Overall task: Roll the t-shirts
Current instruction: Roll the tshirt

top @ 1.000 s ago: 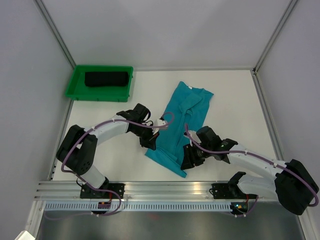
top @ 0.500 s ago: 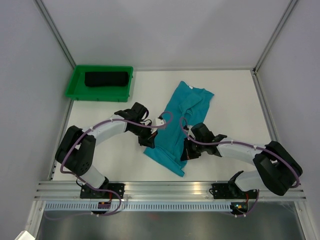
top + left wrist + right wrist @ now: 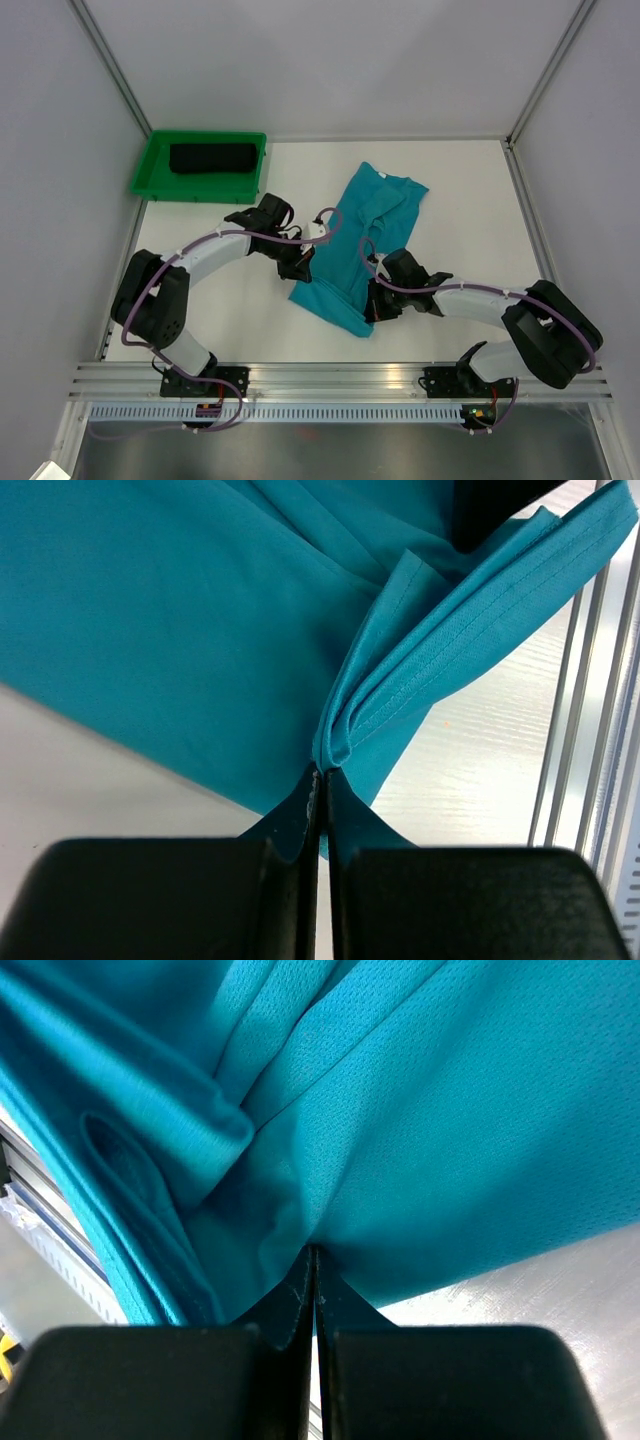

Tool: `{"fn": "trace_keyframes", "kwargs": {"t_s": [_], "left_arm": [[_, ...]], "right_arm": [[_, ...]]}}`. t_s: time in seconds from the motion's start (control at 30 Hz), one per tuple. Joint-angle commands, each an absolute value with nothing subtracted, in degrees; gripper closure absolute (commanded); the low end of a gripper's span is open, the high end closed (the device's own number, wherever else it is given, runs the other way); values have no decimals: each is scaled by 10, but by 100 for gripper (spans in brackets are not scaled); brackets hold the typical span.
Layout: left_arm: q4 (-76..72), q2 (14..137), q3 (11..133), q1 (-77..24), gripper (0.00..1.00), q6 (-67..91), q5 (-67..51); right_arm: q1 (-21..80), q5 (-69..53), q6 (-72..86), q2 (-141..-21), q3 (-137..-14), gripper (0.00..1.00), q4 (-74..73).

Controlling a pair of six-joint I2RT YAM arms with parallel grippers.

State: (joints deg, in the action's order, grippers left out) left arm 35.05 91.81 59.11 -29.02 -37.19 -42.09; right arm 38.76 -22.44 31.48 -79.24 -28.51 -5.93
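Observation:
A teal-blue t-shirt point(image 3: 362, 235) lies folded lengthwise on the white table, its neck end far and its hem end near. My left gripper point(image 3: 300, 270) is at the shirt's left edge near the hem and is shut on the cloth; in the left wrist view the pinched hem fold point(image 3: 345, 730) bunches up right at the closed tips of that gripper point(image 3: 322, 772). At the right edge of the same end my right gripper point(image 3: 373, 308) is shut on the t-shirt too, with cloth point(image 3: 400, 1140) gathered at the tips of the gripper point(image 3: 313, 1250).
A green plastic tray point(image 3: 150, 178) stands at the back left with a dark rolled cloth point(image 3: 211, 158) in it. Metal rails point(image 3: 340, 385) run along the table's near edge. Upright frame posts point(image 3: 108, 65) stand at the back corners.
The right gripper has closed on the shirt's right edge and moved slightly farther from the near edge. The left gripper has carried its edge away from the near edge; the hem corner has shifted with them.

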Motion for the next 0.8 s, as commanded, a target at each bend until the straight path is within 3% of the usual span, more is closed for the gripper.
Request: {"fn": "trace_keyframes", "kwargs": {"t_s": [0.0,0.23,0.77], "left_arm": [[318,936,609,-286,98,-361,-418],[316,949,597,-284,98,-375,-409],[304,948,577,-283,98,-367,-399]], "right_arm": [[386,-185,291,-781,-270,100,-82],[384,-195,287,-726,-255,95,-80],[385,-214,284,-514,-213,52,-98]]}}
